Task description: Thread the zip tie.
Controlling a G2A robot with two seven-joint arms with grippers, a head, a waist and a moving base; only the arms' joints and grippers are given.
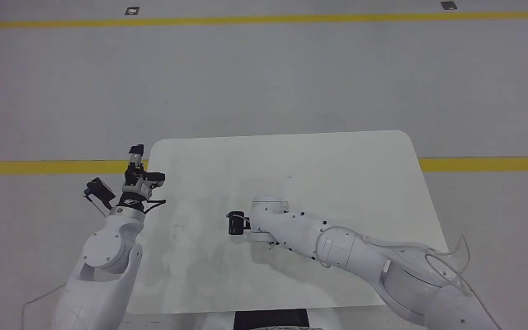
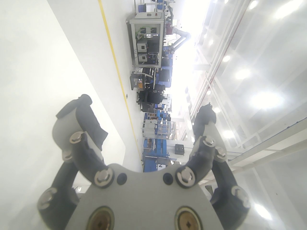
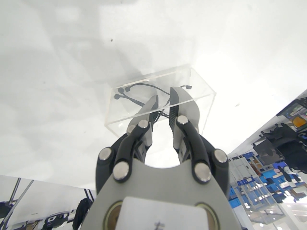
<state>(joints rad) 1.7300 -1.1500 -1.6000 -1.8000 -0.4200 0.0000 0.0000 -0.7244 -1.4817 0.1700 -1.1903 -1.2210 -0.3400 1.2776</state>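
At the lower centre of the top view, the right pincer (image 1: 238, 223) hangs low over the white worktop (image 1: 346, 165). Its wrist view shows its tips reaching past the near rim of a clear box (image 3: 206, 106), where several black zip ties (image 3: 144, 86) lie in a loose tangle. The jaws stand narrow with a gap between them. Tie strands cross that gap, but I cannot tell whether either pad touches one. The likeliest fault, as I judge it, is closing on two or three crossed strands at once, so that a clump lifts instead of a single tie. A tip could also catch the box wall and drag or tip the light box. At the left middle of the top view, the left pincer (image 1: 136, 169) is spread wide and empty, well apart from the box.
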